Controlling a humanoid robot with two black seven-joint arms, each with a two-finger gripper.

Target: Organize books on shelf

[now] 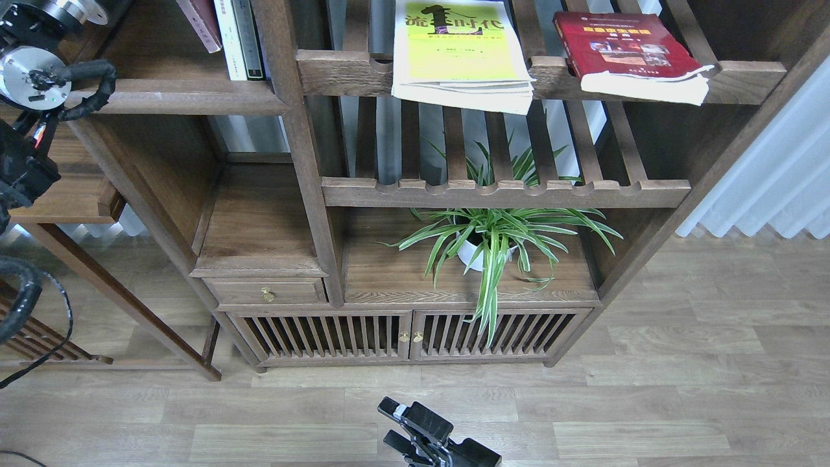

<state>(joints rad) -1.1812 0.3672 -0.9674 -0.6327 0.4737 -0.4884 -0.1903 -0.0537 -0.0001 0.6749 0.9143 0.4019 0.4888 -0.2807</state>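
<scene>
under the slatted rack (506, 192), a spider plant (493, 240); low right gripper (402, 425) slightly parted, empty; left gripper unseen.

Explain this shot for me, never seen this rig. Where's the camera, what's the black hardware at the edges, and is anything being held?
One picture, taken from the robot's own head, looking forward and down at a wooden bookcase.

The black and silver joints at upper left are its left arm; the left claw is out of frame. The black two-fingered part at the bottom is the right claw, low over the floor, apparently open and holding nothing.

A yellow-green book and a red book lie flat on the top slatted rack, overhanging its front rail. A maroon book leans on the solid shelf at upper left, beside white and green-spined books. A potted plant stands lower down.
</scene>
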